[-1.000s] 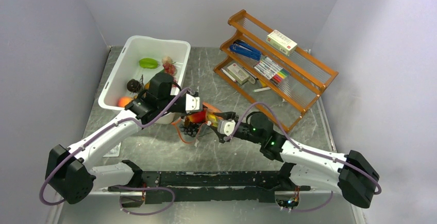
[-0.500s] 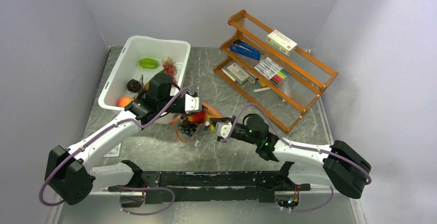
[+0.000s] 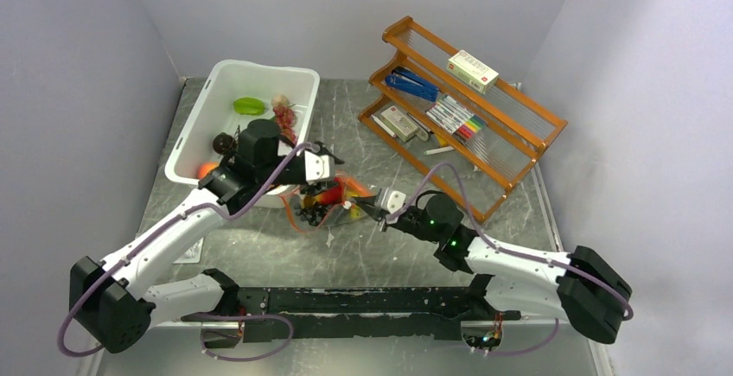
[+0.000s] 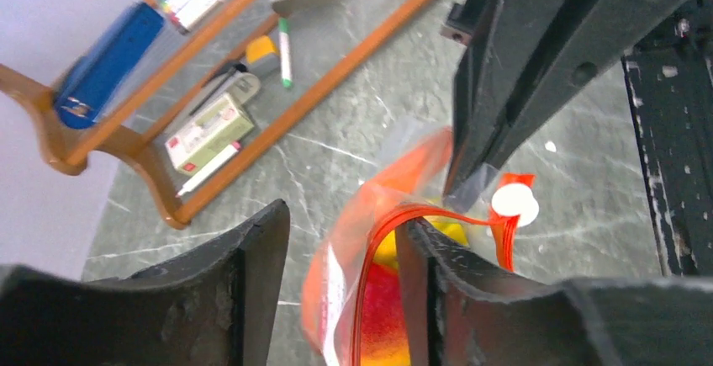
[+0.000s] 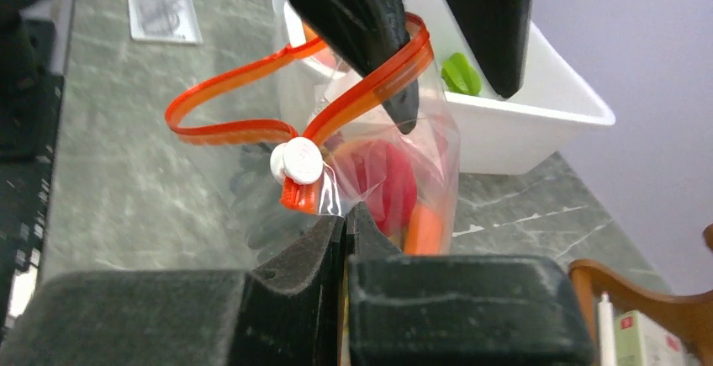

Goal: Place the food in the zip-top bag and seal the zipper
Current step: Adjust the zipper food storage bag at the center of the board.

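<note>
The zip-top bag [image 3: 321,205] hangs between my two grippers above the table, its mouth gaping. Red and orange food [image 5: 388,183] shows through the clear wall, and yellow and red pieces [image 4: 382,311] show in the left wrist view. The orange-red zipper [image 5: 225,88] loops open, with its white slider [image 5: 296,161] at the near end. My right gripper [image 5: 345,214] is shut on the bag's clear corner just under the slider. My left gripper [image 4: 340,223] is open, with one finger [image 5: 361,13] at the strip and the bag's wall between its fingers.
A white bin [image 3: 194,134] at the back left holds a green piece [image 3: 248,105] and other toy foods. A wooden rack [image 3: 510,147] with markers and boxes stands at the back right. A printed card [image 5: 161,4] lies flat near the left edge.
My left gripper has gone from shut to open and risen slightly. My right gripper has closed onto the bag's corner beside the slider and turned a little.
</note>
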`<move>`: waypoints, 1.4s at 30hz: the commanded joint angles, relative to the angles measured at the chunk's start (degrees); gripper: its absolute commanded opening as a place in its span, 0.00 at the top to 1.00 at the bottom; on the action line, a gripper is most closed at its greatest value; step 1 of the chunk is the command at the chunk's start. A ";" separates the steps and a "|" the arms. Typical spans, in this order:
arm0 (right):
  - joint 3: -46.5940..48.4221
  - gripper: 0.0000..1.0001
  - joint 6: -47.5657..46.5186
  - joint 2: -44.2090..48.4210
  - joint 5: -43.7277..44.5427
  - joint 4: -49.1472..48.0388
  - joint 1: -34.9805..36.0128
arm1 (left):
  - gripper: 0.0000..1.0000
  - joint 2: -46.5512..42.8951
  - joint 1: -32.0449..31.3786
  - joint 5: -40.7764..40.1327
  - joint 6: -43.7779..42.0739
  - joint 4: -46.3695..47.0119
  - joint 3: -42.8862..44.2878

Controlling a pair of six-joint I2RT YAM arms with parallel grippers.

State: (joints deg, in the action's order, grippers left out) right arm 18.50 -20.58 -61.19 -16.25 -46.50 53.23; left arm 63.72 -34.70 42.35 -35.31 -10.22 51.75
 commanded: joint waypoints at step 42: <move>15.95 1.00 48.82 5.83 9.75 27.48 -1.48 | 0.52 -2.99 -13.51 -6.79 -4.47 -10.96 5.70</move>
State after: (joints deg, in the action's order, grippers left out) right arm 33.32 26.50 -55.29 -7.51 -15.40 51.96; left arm 61.47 -47.00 39.72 -40.84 -24.34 58.57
